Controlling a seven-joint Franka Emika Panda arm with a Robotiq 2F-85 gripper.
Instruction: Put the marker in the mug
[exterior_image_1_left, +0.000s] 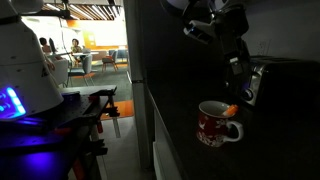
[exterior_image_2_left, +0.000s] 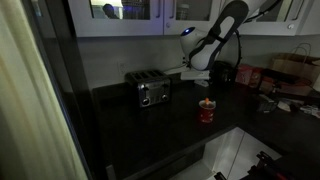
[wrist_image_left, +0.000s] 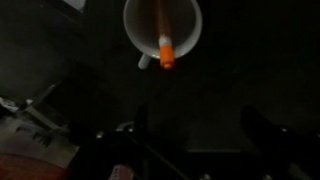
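The red speckled mug (exterior_image_1_left: 216, 128) stands upright on the dark counter and shows in both exterior views (exterior_image_2_left: 207, 113). The orange marker (exterior_image_1_left: 232, 110) rests inside it, leaning on the rim with its end sticking out. In the wrist view the mug's white inside (wrist_image_left: 185, 25) is at the top, with the marker (wrist_image_left: 166, 50) lying across it. My gripper (exterior_image_1_left: 248, 92) hangs a little above and beside the mug. In the wrist view its two dark fingers stand wide apart (wrist_image_left: 203, 135) with nothing between them, clear of mug and marker.
A silver toaster (exterior_image_2_left: 152, 92) stands on the counter away from the mug. A paper bag (exterior_image_2_left: 295, 70) and small items sit at the far end. The counter edge (exterior_image_1_left: 150, 110) drops to the floor near a rig with blue lights (exterior_image_1_left: 12, 100).
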